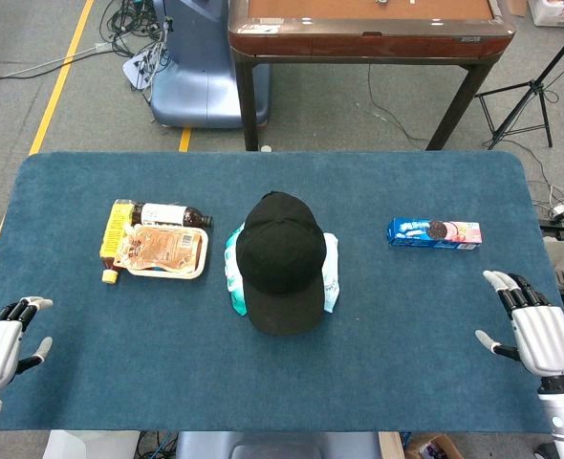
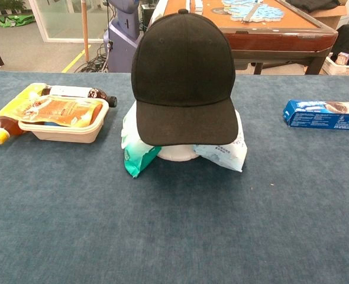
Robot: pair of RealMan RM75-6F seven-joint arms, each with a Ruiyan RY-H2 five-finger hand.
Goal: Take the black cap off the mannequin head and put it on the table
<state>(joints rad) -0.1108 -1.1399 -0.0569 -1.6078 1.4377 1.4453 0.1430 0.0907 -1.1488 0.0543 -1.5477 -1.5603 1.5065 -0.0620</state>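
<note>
The black cap (image 1: 280, 260) (image 2: 183, 74) sits on the white mannequin head (image 2: 177, 152), its brim toward me, at the middle of the blue table (image 1: 378, 335). Only the head's base shows under the brim in the chest view. Low at the left edge of the head view is my left hand (image 1: 3, 342), open with fingers apart, far from the cap. My right hand (image 1: 532, 323) hovers open near the table's right front corner, also well clear of the cap. Neither hand shows in the chest view.
A teal and white packet (image 2: 136, 151) (image 1: 332, 273) lies around the head's base. To the left stand a white tray with a pouch (image 1: 162, 251) and two bottles (image 1: 172, 214). A blue cookie box (image 1: 435, 232) lies at the right. A wooden table (image 1: 368, 29) stands behind.
</note>
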